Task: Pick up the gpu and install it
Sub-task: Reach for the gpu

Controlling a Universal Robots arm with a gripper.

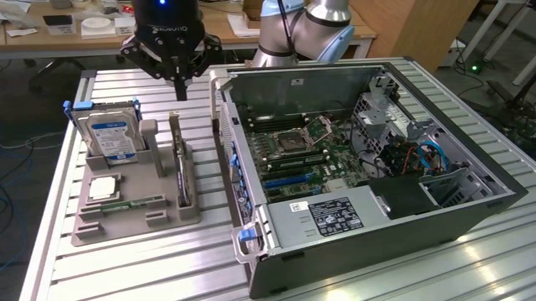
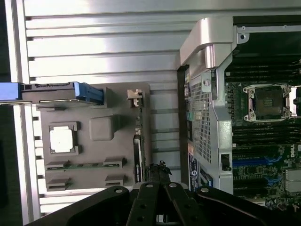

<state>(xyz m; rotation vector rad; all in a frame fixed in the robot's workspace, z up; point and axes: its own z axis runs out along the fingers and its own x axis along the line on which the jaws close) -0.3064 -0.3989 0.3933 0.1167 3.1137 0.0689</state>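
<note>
Table (image 1: 134,263) slats hold a rack (image 1: 125,219). The card (image 1: 180,169) stands below the gripper (image 1: 180,95), jaws pressed together, empty. Grabbing it needs them spread.

Table (image 1: 150,269): ribbed pale metal top. Directly on it: grey holder (image 1: 117,228) toward the exterior view's left. Open PC case (image 1: 360,251), on its side, just beside holder.

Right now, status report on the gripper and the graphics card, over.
Gripper shut, empty, above the tray. Graphics card upright in its tray slot, untouched. Hard drive stands alongside, apart.
</note>
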